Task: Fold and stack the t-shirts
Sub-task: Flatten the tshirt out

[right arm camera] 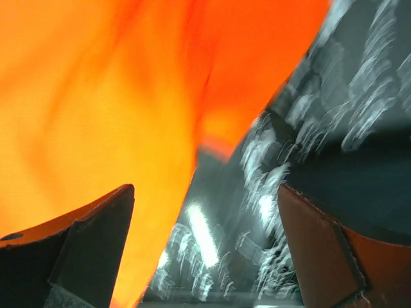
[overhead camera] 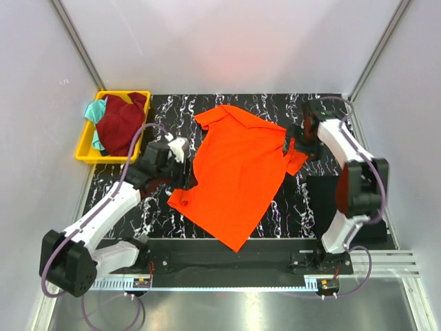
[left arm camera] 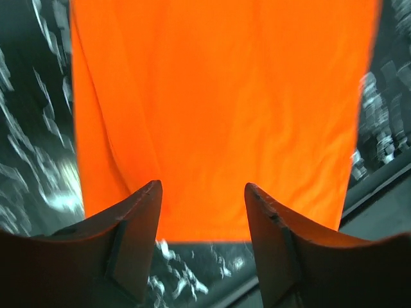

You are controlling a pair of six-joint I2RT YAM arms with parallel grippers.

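Observation:
A bright orange t-shirt (overhead camera: 238, 169) lies spread flat on the black marbled table, tilted, its hem toward the near edge. The same orange t-shirt (left arm camera: 218, 109) fills the left wrist view. A maroon t-shirt (overhead camera: 124, 123) and a teal t-shirt (overhead camera: 94, 110) are bunched in the yellow bin. My left gripper (overhead camera: 180, 150) hovers at the orange shirt's left edge, open, nothing between its fingers (left arm camera: 138, 224). At the shirt's right sleeve my right gripper (overhead camera: 295, 141) stands wide open and empty; the orange t-shirt (right arm camera: 96, 109) lies beside its left finger (right arm camera: 96, 237).
The yellow bin (overhead camera: 86, 148) sits at the table's far left corner. A dark pad (overhead camera: 324, 196) lies on the table by the right arm. White enclosure walls surround the table.

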